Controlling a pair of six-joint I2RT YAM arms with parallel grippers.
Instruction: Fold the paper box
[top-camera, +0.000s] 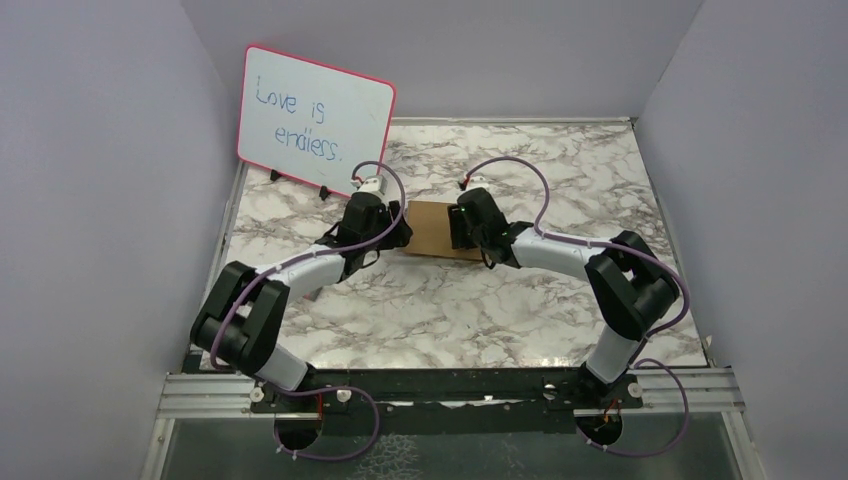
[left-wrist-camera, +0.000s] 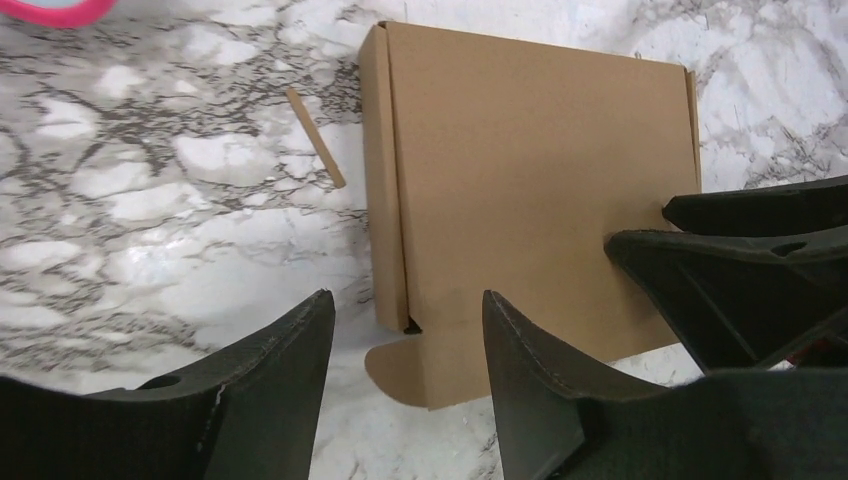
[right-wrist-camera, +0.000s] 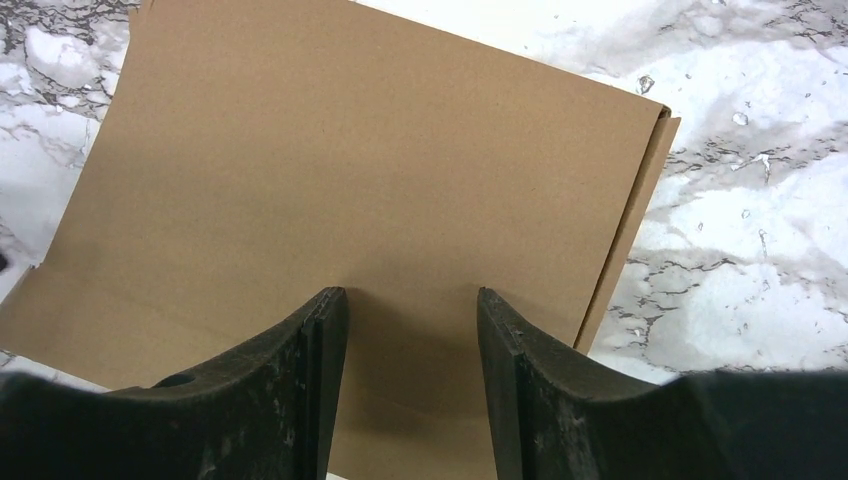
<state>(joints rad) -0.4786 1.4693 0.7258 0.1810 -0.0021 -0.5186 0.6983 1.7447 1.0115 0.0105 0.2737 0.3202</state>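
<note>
At the left edge of the paper box (top-camera: 432, 228) the left gripper (left-wrist-camera: 405, 345) hangs spread and empty over a rounded tab (left-wrist-camera: 398, 372) that juts out untucked. The box lies flat on the marble table (top-camera: 450, 300), lid down, seemingly near finished. Over its right part the right gripper (right-wrist-camera: 410, 335) is spread too, holding nothing.

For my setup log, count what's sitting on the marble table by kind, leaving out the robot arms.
Paper box: 1
Pink-framed whiteboard: 1
Small brown cardboard strip: 1
Small reddish-brown object: 1
Total: 4
</note>
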